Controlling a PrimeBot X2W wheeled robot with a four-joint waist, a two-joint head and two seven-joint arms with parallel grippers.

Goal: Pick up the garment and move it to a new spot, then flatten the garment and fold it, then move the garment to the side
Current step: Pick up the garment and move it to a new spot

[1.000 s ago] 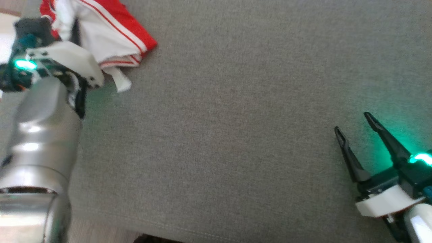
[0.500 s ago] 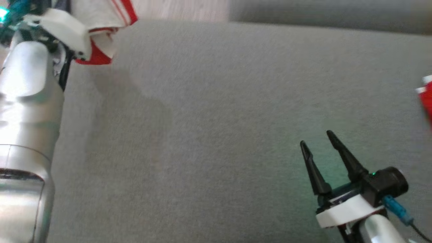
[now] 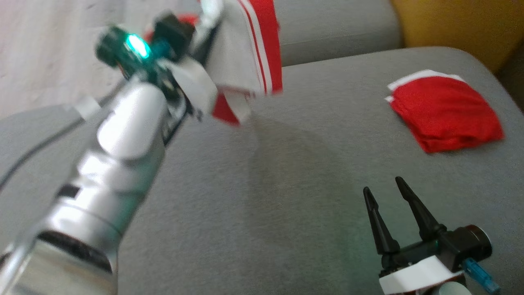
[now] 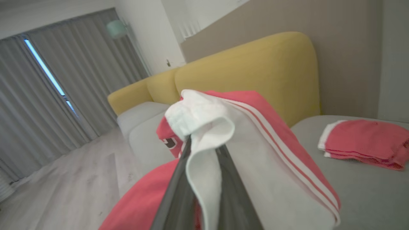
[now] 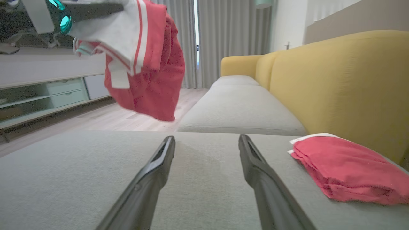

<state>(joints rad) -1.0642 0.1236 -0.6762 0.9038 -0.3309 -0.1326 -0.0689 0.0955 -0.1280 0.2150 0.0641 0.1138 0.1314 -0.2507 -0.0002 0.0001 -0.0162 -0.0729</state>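
The garment (image 3: 245, 61) is red and white with thin stripes. It hangs bunched in the air above the grey sofa seat (image 3: 294, 196), clear of the cushion. My left gripper (image 4: 204, 143) is shut on a white fold of it, and the cloth drapes over both fingers. In the right wrist view the garment (image 5: 143, 64) dangles at the upper left from the left gripper (image 5: 96, 9). My right gripper (image 3: 387, 190) stands open low over the seat at the lower right, nothing between its fingers (image 5: 159, 163).
A folded red garment (image 3: 444, 110) with a white edge lies on the seat at the right, near the yellow backrest (image 5: 335, 80). Beyond the seat are another grey cushion (image 5: 239, 108), wooden floor and a low cabinet (image 5: 48, 92).
The head camera has swung, shifting the whole picture. The garment, lying on the seat a second ago, now hangs lifted in my left gripper. The right gripper stays open.
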